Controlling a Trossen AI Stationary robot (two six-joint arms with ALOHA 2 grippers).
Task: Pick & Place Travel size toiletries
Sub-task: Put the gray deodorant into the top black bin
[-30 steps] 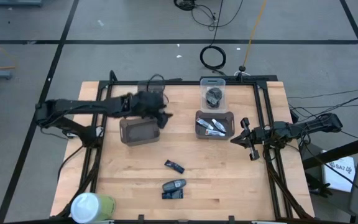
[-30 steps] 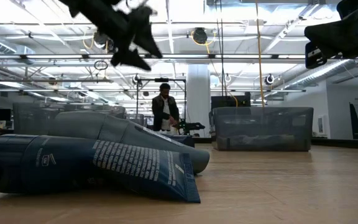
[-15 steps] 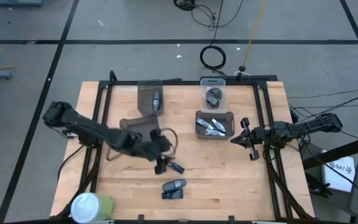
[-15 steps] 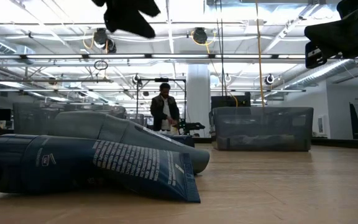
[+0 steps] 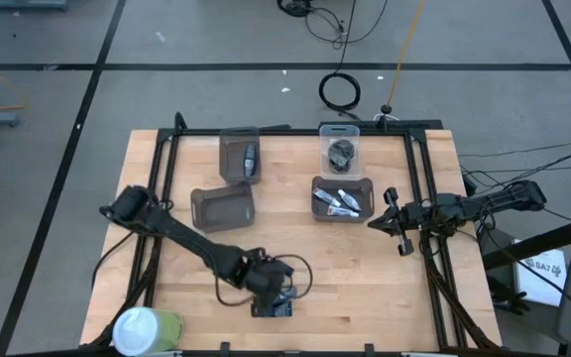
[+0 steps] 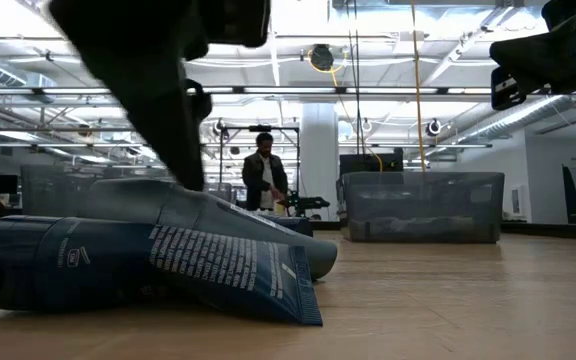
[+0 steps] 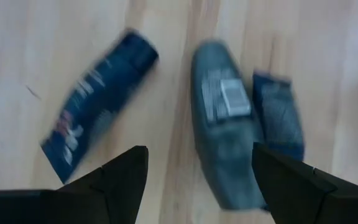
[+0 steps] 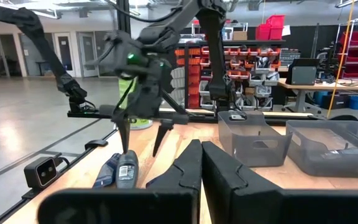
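Note:
Three travel size toiletries lie close together on the wood near the table's front middle: a dark blue tube (image 7: 98, 106), a grey-blue oblong piece (image 7: 222, 124) and a smaller dark blue piece (image 7: 278, 118). My left gripper (image 7: 199, 149) hangs open just over them, slanting down, one finger on either side of the grey-blue piece. From above, the left gripper (image 5: 274, 286) hides most of the group (image 5: 271, 310). My right gripper (image 8: 201, 168) waits shut at the table's right edge (image 5: 390, 220).
At the back stand a grey bin (image 5: 223, 208), a clear bin (image 5: 241, 157) holding one item, a clear bin (image 5: 341, 149) with dark lumps and a grey bin (image 5: 342, 198) with white tubes. A white-and-green cylinder (image 5: 147, 329) stands at the near left corner.
My left gripper has swung from over the far bins toward the table's near edge and come down over the toiletries at the front middle, tipping more steeply downward. It has stayed open. The toiletries have not moved.

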